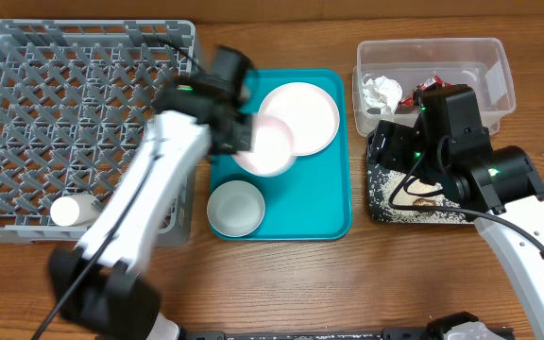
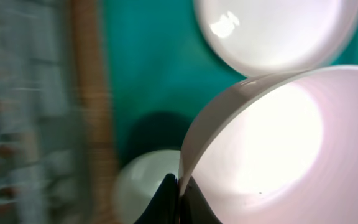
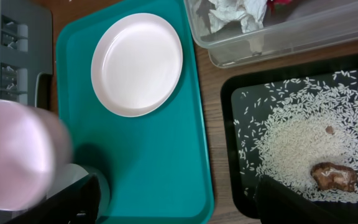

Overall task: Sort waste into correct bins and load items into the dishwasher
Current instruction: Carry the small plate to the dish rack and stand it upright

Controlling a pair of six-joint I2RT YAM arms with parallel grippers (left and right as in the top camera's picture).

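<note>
The large square grey plastic dish rack (image 1: 74, 104) stands just left of the flat teal tray (image 1: 333, 203), and I judge that is where this load must go. On the far right part of the teal tray lies the round white plate (image 1: 305, 113). The smaller white dish (image 2: 278, 143) is lifted above the tray's middle and tilted. My left pincer (image 2: 176, 200) is closed down narrow on its rim, a thin bite at the very edge. At the tray's near-left corner sits the pale grey bowl (image 1: 235, 208). A white tapered cup (image 1: 74, 210) lies left of the tray, at the rack's near side. My right pincer (image 3: 179, 210) hangs spread wide and empty by the tray's right edge, beside the shallow black rectangular tray (image 1: 381, 203) of rice.

To do this well, I should carry the dish leftward off the tray, high enough to clear the rack's wall. I should go slowly, since an edge grip may let it swing. Then I should lower it on edge between two rows of pegs before letting go.
</note>
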